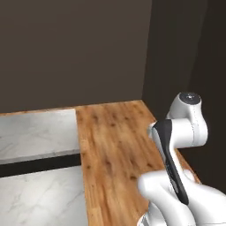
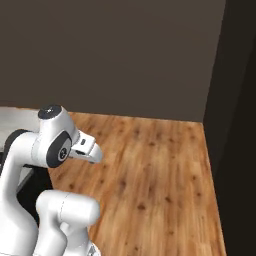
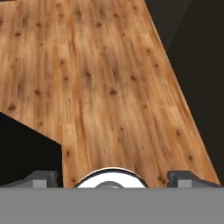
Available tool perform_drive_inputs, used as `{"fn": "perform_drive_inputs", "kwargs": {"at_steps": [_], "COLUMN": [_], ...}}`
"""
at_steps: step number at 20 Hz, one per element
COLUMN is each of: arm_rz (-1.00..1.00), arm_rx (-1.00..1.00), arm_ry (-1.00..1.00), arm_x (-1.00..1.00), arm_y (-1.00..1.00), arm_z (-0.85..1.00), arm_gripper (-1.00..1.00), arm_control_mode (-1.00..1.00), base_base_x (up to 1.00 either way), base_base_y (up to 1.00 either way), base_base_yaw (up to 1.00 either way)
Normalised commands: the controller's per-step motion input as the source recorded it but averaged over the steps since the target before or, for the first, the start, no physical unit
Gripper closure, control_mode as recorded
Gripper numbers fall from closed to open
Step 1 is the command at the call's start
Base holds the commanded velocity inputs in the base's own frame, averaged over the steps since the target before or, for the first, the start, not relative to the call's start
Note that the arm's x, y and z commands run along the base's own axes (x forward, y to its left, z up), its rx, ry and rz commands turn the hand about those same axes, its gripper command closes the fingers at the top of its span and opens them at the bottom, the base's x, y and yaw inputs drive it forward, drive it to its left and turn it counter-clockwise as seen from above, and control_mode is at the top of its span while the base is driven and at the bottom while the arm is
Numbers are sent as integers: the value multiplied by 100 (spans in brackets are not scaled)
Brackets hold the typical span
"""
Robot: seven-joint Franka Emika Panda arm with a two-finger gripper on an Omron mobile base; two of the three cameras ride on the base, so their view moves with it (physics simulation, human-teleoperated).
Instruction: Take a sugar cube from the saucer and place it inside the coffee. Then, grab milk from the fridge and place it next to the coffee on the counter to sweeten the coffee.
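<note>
The floor [image 3: 109, 83] is made of warm brown wood, with long streaky lines and lots of dark round knots. Over it, in the hand view, the two small dark grey tips of the gripper [image 3: 113, 178] are spread wide apart, with nothing between them. The smooth, shiny white robot arm [image 1: 185, 132], with round bends and dark joints, reaches over the floor. To the left of the floor is the counter [image 1: 39, 132], white-grey stone with thin wiggly veins, flat and smooth. A straight black strip [image 1: 39, 165] runs across it. Behind the floor stands a plain, flat, dark brown wall [image 1: 70, 53]. To the floor's right is a flat, nearly black surface [image 2: 237, 150].
</note>
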Motion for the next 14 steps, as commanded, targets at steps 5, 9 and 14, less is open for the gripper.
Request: {"fn": "perform_drive_inputs", "kwargs": {"at_steps": [5,9,14], "arm_rz": [0,0,0], "arm_rx": [0,0,0], "arm_ry": [0,0,0], "arm_x": [0,0,0], "arm_y": [0,0,0], "arm_z": [0,0,0], "arm_gripper": [-100,-100,-100], "arm_control_mode": [100,100,100], "base_base_x": [100,100,100], "base_base_y": [-21,-36,-59], "base_base_yaw": [42,40,30]}}
